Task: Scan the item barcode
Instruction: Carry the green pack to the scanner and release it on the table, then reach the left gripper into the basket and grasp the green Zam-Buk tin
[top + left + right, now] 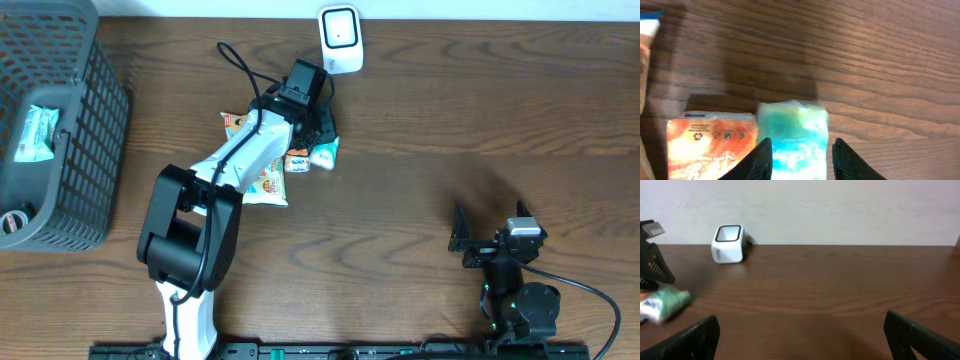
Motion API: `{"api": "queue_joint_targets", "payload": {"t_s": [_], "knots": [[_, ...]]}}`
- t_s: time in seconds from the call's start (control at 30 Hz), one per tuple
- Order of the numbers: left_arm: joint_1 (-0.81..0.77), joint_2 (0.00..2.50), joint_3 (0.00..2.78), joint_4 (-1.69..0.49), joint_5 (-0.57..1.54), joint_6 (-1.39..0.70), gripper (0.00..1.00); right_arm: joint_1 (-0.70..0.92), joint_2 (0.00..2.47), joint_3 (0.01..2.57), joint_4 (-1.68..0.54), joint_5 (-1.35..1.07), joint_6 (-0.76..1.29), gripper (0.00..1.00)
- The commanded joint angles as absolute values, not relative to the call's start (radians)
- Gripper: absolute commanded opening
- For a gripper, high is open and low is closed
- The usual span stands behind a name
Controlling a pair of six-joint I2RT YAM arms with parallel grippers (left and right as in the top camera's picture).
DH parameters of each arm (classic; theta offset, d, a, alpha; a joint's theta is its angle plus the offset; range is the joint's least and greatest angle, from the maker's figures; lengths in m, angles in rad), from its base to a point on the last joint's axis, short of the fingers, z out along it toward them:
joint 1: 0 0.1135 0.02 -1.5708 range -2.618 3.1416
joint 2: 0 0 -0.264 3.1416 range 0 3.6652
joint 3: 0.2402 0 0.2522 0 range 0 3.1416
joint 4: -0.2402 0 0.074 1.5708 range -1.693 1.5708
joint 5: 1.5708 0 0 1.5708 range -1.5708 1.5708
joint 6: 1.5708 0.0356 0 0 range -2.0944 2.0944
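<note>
Currently being let go just above the desk [450, 130]: a teal packet [795, 132], just beside an orange packet [710, 142] and near the white barcode scanner [340, 38]. The left hand [802, 145] is standing part-open, its fingers straddling the teal packet. The right hand [802, 330] is hanging wide open, gripping nothing, well apart from the packets. A grey basket [90, 130] is sitting at the desk's left end.

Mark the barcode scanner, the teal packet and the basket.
barcode scanner [340, 38], overhead view, its top face.
teal packet [795, 130], left wrist view, middle of the wrapper.
basket [100, 130], overhead view, right mesh wall.
</note>
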State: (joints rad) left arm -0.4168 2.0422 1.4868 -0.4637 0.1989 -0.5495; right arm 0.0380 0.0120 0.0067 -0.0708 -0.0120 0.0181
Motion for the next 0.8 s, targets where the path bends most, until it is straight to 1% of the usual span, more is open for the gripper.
{"api": "queue_joint_targets", "payload": {"t_s": [0.0, 0.03, 0.2, 0.3, 0.43, 0.47, 0.6, 0.7, 0.77], "knots": [[-0.393, 2.017, 1.490, -0.467, 0.184, -0.528, 0.44, 0.041, 0.006, 0.006, -0.075, -0.018, 0.029, 0.99], [-0.386, 2.003, 1.490, -0.466, 0.194, -0.528, 0.49, 0.041, 0.006, 0.005, -0.075, -0.018, 0.029, 0.99], [-0.352, 1.887, 1.493, -0.436, 0.197, -0.512, 0.51, 0.041, 0.006, 0.006, -0.075, -0.018, 0.029, 0.99], [-0.315, 1.772, 1.497, -0.401, 0.197, -0.449, 0.56, 0.041, 0.006, 0.006, -0.075, -0.018, 0.029, 0.99], [-0.239, 1.593, 1.502, -0.345, 0.187, -0.365, 0.58, 0.041, 0.006, 0.005, -0.075, -0.018, 0.029, 0.99], [-0.210, 1.545, 1.502, -0.331, 0.173, -0.355, 0.59, 0.041, 0.006, 0.006, -0.075, -0.018, 0.029, 0.99], [-0.061, 1.390, 1.502, -0.312, 0.088, -0.351, 0.66, 0.041, 0.006, 0.005, -0.075, -0.018, 0.029, 0.99], [0.097, 1.321, 1.502, -0.322, 0.008, -0.351, 0.69, 0.041, 0.006, 0.005, -0.075, -0.018, 0.029, 0.99], [0.215, 1.306, 1.502, -0.340, -0.025, -0.350, 0.69, 0.041, 0.006, 0.005, -0.075, -0.018, 0.029, 0.99]]}}
